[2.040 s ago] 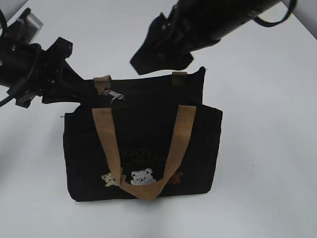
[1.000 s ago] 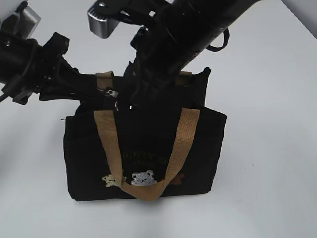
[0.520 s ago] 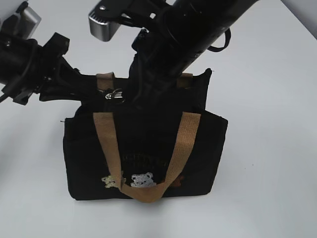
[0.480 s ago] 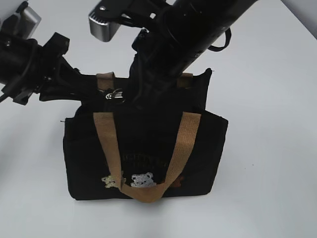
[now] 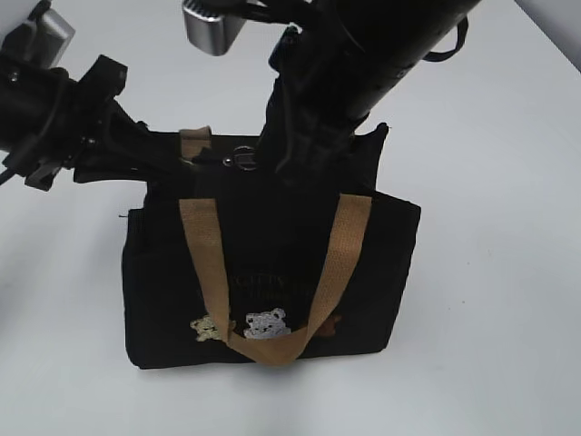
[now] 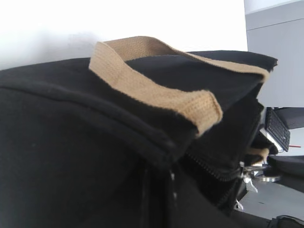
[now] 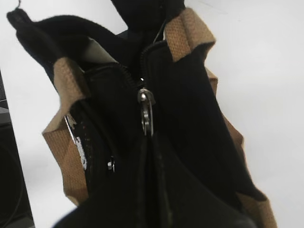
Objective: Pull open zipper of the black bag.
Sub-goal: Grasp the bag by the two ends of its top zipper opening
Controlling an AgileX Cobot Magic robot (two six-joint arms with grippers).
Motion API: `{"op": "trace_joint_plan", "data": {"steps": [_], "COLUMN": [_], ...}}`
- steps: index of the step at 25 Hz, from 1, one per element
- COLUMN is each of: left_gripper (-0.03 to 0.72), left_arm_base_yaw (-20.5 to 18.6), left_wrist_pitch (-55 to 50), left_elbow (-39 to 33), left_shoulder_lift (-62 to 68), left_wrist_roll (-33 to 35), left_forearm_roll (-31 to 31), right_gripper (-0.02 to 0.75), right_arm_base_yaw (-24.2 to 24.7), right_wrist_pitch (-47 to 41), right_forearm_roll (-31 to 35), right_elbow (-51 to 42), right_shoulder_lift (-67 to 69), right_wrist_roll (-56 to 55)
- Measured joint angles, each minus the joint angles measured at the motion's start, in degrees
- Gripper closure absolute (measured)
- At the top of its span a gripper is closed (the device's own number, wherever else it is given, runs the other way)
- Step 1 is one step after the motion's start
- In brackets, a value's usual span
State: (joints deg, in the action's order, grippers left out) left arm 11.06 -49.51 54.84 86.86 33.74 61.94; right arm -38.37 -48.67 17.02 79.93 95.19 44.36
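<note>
Over on the left, the left gripper [image 5: 150, 154] reaches in from the far-left corner and is pressed together on the upper left end of the black bag [image 5: 272, 272]; its tips disappear against the dark fabric there, so the exact spot it pinches is hard to make out. Its wrist camera looks along the bag's top from that end, with a tan handle [image 6: 156, 90] arching just overhead.

The black bag stands upright on the white table [image 5: 508, 300], roughly in the middle and toward the near side. One tan handle hangs down over its front face, looping past the small white and beige bear patches [image 5: 250, 324]. The second tan handle shows only as short stubs at the far top edge.

Along the top runs the zipper [image 7: 146, 111], and its silver pull tab sits a little left of centre on the top edge, right against the tip of the right gripper [image 5: 272, 163]. That arm comes down steeply from the far right and blocks most of the bag's top behind it. The right gripper is closed down, and from its own camera the silver tab leads straight into its dark tips, so it looks pinched on the tab. To the right of that point, the bag's top edge rises to a loose peak near the far right corner.
</note>
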Motion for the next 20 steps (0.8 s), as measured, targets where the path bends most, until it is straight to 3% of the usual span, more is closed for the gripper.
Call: {"op": "trace_joint_plan", "data": {"steps": [4,8,13,16,20], "left_gripper": [0.684,0.684,0.684,0.684,0.684], "left_arm_base_yaw": [0.0,0.0,0.0,0.0,0.0], "left_wrist_pitch": [-0.28,-0.03,-0.03,0.02,0.02], "left_elbow": [0.05,0.05,0.05,0.05,0.05], "left_shoulder_lift": [0.0,0.0,0.0,0.0,0.0], "left_wrist_roll": [0.05,0.05,0.05,0.05,0.05], "left_forearm_roll": [0.22,-0.44,-0.44,-0.44,-0.44], "right_gripper": [0.738,0.738,0.738,0.738,0.716], "right_arm_base_yaw": [1.14,5.46,10.63,10.49,8.4], "right_wrist_pitch": [-2.23,-7.13,-11.53,-11.66,-10.64], "right_forearm_roll": [-1.01,-5.11,-5.75,0.12,13.04], "right_elbow": [0.0,0.0,0.0,0.0,0.0], "right_shoulder_lift": [-1.4,-3.29,-3.72,-3.72,-3.72], "right_wrist_roll": [-2.48,-7.41,-10.32,-8.71,-0.96]}}
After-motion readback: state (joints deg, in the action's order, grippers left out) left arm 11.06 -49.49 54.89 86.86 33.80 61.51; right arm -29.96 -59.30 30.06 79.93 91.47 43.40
